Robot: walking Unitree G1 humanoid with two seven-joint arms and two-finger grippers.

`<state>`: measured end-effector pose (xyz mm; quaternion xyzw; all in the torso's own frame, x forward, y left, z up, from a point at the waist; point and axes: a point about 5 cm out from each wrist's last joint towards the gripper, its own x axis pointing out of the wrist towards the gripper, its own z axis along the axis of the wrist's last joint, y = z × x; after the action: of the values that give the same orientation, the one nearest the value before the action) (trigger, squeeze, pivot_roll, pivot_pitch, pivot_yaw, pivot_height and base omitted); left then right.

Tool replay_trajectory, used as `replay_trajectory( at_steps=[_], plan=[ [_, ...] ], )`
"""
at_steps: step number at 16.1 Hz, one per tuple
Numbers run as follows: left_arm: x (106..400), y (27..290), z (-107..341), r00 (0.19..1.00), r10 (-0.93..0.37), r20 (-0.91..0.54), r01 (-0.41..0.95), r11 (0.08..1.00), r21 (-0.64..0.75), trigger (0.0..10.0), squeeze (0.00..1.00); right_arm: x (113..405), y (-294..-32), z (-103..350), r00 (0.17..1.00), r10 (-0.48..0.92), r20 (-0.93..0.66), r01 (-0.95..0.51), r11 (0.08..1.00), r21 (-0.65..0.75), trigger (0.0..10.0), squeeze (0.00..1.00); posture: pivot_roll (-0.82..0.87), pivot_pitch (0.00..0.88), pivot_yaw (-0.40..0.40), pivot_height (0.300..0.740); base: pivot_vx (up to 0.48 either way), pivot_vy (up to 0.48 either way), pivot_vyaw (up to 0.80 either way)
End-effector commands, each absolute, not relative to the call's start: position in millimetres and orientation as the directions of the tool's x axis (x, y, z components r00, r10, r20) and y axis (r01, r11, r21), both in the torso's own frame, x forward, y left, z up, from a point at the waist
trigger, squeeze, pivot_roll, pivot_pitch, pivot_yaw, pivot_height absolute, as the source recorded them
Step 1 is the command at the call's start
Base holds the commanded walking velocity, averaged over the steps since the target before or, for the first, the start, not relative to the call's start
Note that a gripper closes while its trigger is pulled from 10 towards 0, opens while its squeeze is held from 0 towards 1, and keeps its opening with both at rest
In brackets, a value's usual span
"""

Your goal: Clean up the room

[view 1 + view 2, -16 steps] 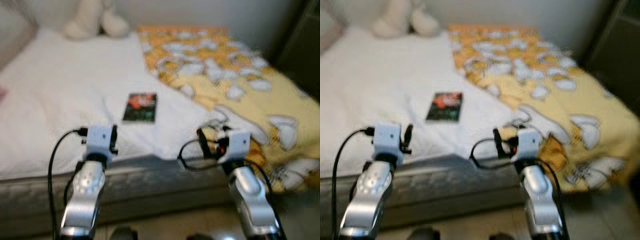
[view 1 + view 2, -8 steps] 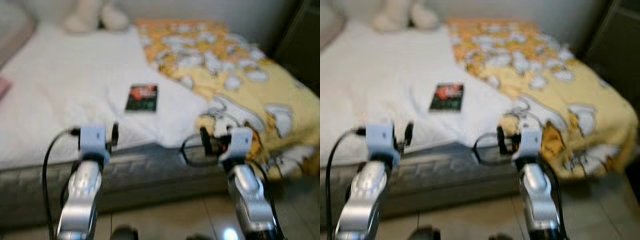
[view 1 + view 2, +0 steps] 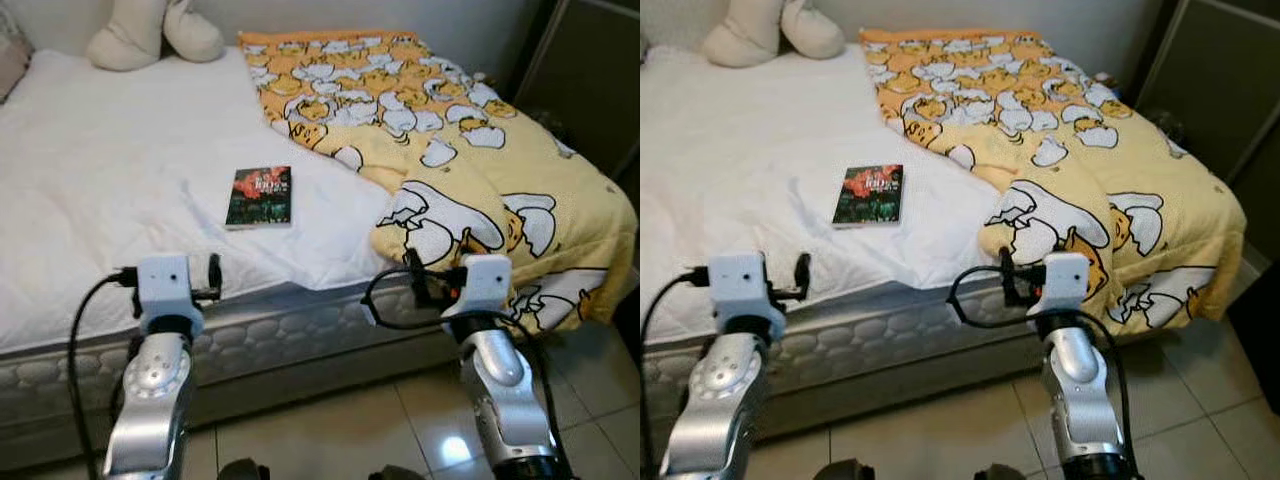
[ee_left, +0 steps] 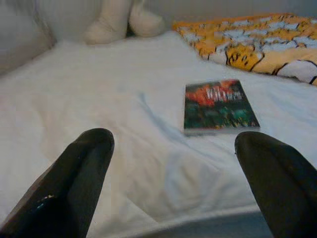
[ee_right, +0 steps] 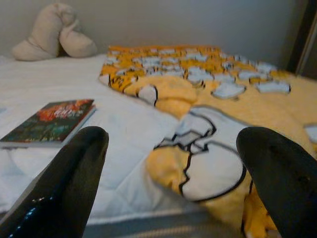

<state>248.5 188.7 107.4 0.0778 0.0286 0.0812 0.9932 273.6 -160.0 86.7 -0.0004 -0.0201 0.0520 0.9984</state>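
The head's stereo pair looks forward and down over the bed point(image 3: 100, 190) from its edge. Both wrist views look low across the mattress, sharing the book point(image 4: 218, 106) with the head views.

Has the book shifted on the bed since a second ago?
No. The book lies flat on the white sheet, just left of the yellow blanket's edge as before; the camera moved.
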Motion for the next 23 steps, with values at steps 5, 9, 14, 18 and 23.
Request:
replay_trajectory(
  at_steps=[5, 9, 14, 18, 23],
  plan=[
    [203.2, 196.8, 97.3, 0.991, 0.106, -0.076, -0.093, 0.984, 0.155, 10.0, 0.0, 229.6, -188.1, 79.2, 0.995, 0.098, -0.012, -0.099, 0.992, -0.079, 10.0, 0.0, 0.02, 0.0, -0.026, 0.711, 0.0, 0.0, 0.0],
    [220.9, 174.3, 123.7, 0.998, 0.053, 0.021, -0.055, 0.993, 0.105, 10.0, 0.0, 240.2, -170.3, 94.4, 0.98, 0.191, 0.06, -0.185, 0.978, -0.094, 10.0, 0.0, 0.02, 0.0, -0.034, 0.711, 0.186, 0.0, 0.0],
    [240.7, 173.0, 123.0, 0.996, 0.087, 0.002, -0.087, 0.989, 0.122, 10.0, 0.0, 261.7, -170.5, 88.3, 0.985, 0.168, 0.026, -0.166, 0.984, -0.071, 10.0, 0.0, 0.02, 0.0, -0.022, 0.711, 0.48, 0.0, 0.0],
    [243.8, 175.3, 123.5, 0.993, 0.117, -0.006, -0.116, 0.988, 0.098, 10.0, 0.0, 264.0, -166.8, 85.2, 0.984, 0.177, 0.016, -0.175, 0.982, -0.065, 10.0, 0.0, 0.01, 0.0, -0.022, 0.711, 0.48, 0.0, 0.0],
    [246.4, 172.6, 125.4, 0.994, 0.107, -0.002, -0.107, 0.989, 0.099, 10.0, 0.0, 266.8, -165.4, 81.2, 0.983, 0.182, -0.002, -0.182, 0.982, -0.057, 10.0, 0.0, 0.01, 0.0, -0.021, 0.711, 0.48, 0.0, 0.0]
  ],
)
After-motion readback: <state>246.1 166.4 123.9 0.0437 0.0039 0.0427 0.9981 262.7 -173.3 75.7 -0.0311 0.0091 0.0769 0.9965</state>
